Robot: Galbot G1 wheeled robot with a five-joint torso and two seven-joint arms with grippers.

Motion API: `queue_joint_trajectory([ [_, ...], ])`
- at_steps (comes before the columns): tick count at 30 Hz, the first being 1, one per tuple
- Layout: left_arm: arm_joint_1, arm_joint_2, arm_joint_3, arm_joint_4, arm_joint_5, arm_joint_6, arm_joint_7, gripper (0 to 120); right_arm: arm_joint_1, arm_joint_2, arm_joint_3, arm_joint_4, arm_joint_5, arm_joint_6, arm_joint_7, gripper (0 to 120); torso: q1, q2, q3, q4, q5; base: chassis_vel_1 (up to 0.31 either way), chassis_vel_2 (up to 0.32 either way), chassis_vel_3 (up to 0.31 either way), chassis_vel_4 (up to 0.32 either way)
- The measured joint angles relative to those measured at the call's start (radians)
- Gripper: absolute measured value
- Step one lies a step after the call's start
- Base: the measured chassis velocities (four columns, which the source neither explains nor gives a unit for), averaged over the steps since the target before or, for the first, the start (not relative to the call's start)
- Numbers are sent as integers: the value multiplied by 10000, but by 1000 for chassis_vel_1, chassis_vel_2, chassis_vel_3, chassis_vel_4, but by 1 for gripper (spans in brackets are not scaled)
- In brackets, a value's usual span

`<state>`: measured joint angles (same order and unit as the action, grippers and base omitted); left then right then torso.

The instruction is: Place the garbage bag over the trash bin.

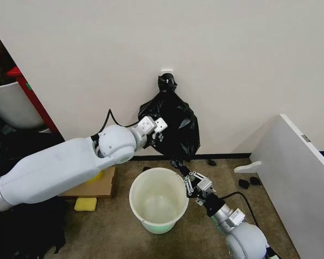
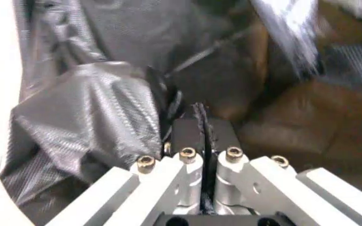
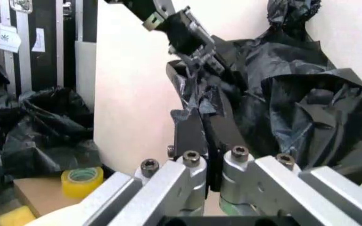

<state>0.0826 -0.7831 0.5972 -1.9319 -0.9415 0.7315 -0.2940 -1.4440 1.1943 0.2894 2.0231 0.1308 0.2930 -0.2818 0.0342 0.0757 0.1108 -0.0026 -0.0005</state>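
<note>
The black bundle of bags hangs by its knot from a wall hook. The garbage bag, a thin glossy black film, is drawn off the bundle's front and stretches between my two grippers. My left gripper is against the bundle's left side, shut on a fold of the bag. My right gripper is lower, just above the right rim of the trash bin, and is shut on the bag's bottom end. The cream-white bin stands upright and open on the floor, below the bundle.
A white panel leans at the right. A cardboard box with a yellow tape roll and a yellow sponge lie left of the bin. A heap of dark plastic sheeting and a white tub are far left.
</note>
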Motion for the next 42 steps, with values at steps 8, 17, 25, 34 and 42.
queue_joint_trajectory([
  [8,1599,116,-1178,-397,-288,-3245,-559,0,-194,-36,-142,305,72,-234,105,1,-1,0,0,1,-4,0,0,0,0],
  [17,3175,244,-1822,-855,-368,-5954,-870,0,-668,-357,-12,1066,-362,-646,986,32,-1,0,0,2,1,0,0,0,0],
  [25,4061,360,-2330,-1013,-240,-6521,-778,0,-1308,-877,449,2019,-1108,-1784,1937,59,-1,2,0,2,-1,0,0,0,0],
  [34,4401,467,-2618,-1176,-155,-6907,-717,0,-710,-872,313,3184,1143,-4634,4042,94,0,2,0,1,0,0,0,0,0],
  [42,4616,563,-2649,-1193,87,-6990,-585,0,133,-1126,426,3445,4225,-5013,3598,100,0,3,0,0,-1,0,0,0,0],
])
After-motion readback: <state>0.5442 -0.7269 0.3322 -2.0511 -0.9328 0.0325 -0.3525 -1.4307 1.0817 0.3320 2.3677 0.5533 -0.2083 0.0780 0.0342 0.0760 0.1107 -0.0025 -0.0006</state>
